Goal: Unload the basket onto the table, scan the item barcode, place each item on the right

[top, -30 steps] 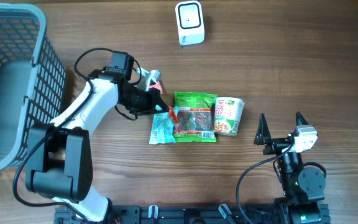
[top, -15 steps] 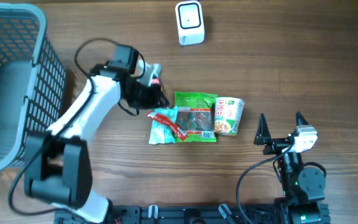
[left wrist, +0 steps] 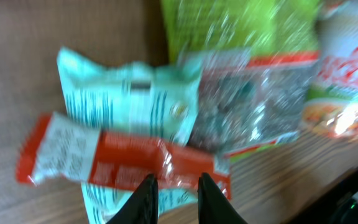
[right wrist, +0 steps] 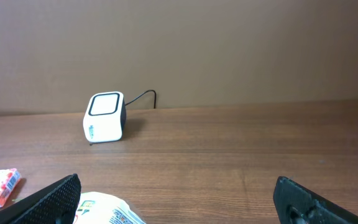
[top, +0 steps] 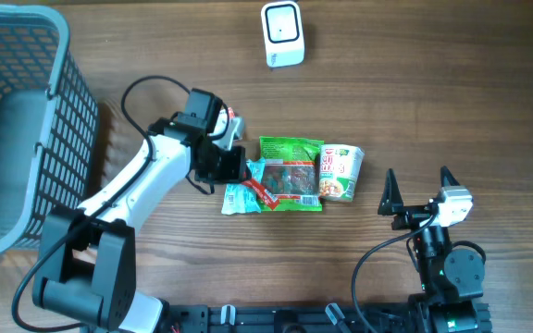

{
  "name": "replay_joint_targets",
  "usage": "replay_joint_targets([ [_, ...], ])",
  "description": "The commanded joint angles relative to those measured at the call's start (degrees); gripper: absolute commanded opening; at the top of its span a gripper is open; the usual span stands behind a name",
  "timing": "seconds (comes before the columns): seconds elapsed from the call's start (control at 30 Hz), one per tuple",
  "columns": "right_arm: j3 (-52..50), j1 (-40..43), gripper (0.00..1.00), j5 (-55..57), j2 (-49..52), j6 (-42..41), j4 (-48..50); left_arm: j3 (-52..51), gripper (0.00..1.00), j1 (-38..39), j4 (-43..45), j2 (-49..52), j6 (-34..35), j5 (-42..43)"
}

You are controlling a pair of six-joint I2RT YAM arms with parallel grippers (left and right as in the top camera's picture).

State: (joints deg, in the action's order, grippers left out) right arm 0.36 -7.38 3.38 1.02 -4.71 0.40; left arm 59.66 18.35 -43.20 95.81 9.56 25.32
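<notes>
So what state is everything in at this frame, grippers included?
left gripper: fingers slightly apart over the red wrapper, grip unclear
right gripper: open, empty, apart from the pile
red wrapper: lying across the mint packet
mint packet: flat on the table
green packet: flat on the table
cup noodle: on its side beside the green packet
scanner: upright, standing alone
basket: upright

Bar (left wrist: pixel 123 155) lies across pouch (left wrist: pixel 129 93) (leftmost in row); bag (top: pixel 291 171) right, cup (top: pixel 340 172) rightmost; scanner (top: pixel 282 33) far; basket (top: pixel 26 14) left.
</notes>
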Motion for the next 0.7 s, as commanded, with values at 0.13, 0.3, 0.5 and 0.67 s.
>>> replay_joint_targets([
  [0.13,-0.1,0.2,1.0,-0.6,-0.2,0.2,0.2,-1.9,0.2,0.2,-1.1,0.3,0.3,-6.0],
  [0.3,-0.1,0.2,1.0,-0.7,-0.2,0.2,0.2,-2.4,0.17,0.2,-4.7,0.3,0.4,-11.5],
  [0.5,-0.1,0.2,1.0,-0.7,-0.2,0.2,0.2,7.7,0.14,-0.2,-11.6,-2.4,7.9,-15.4],
  [0.67,-0.1,0.2,1.0,-0.7,-0.2,0.2,0.2,15.7,0.49,-3.4,-3.2,-3.6,14.9,-21.0],
])
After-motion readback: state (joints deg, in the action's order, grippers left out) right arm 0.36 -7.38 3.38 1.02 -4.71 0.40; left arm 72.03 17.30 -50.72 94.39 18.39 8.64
